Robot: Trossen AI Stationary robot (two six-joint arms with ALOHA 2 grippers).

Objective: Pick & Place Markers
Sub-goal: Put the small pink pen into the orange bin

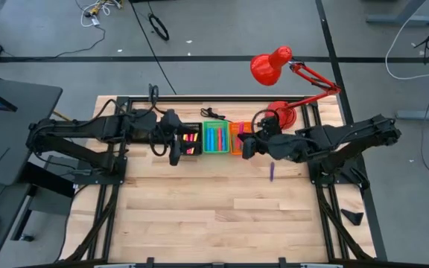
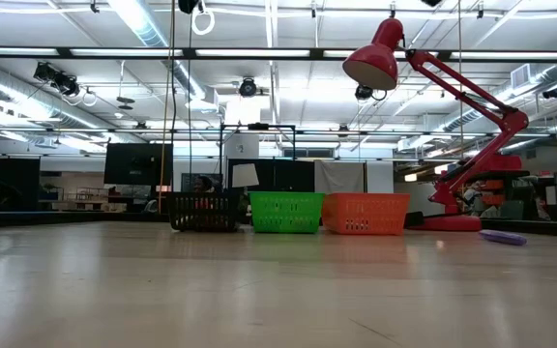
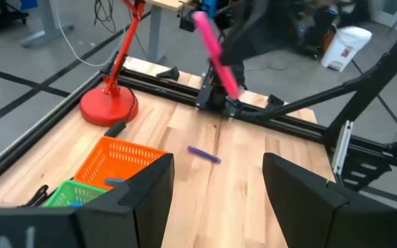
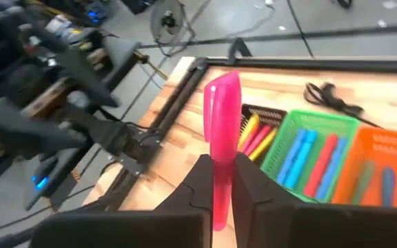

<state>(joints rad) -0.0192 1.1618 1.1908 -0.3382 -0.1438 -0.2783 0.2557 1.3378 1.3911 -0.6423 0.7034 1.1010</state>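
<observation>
My right gripper (image 4: 217,180) is shut on a pink marker (image 4: 220,117) and hovers by the orange bin (image 1: 235,138). In the left wrist view the same pink marker (image 3: 216,52) shows lifted and slanted. My left gripper (image 3: 217,169) is open above the black bin (image 1: 191,140), touching nothing. A purple marker (image 1: 272,173) lies flat on the table near my right arm. The black bin (image 4: 259,131) holds yellow and pink markers. Blue and red ones lie in the green bin (image 4: 309,155), and the orange bin (image 4: 384,176) has a few more. My right gripper pinches the pink marker between its two fingers at the marker's lower part (image 4: 218,172). The marker runs along the fingers and sticks out well past their tips, its rounded end (image 4: 222,83) free. It is lifted clear of the table and bins.
Three bins stand in a row at the table's far side: black (image 2: 204,211), green (image 2: 286,212), orange (image 2: 366,214). A red desk lamp (image 1: 274,67) stands at the far right corner, and a bundled black cable lies behind the bins. Bare wood lies nearer.
</observation>
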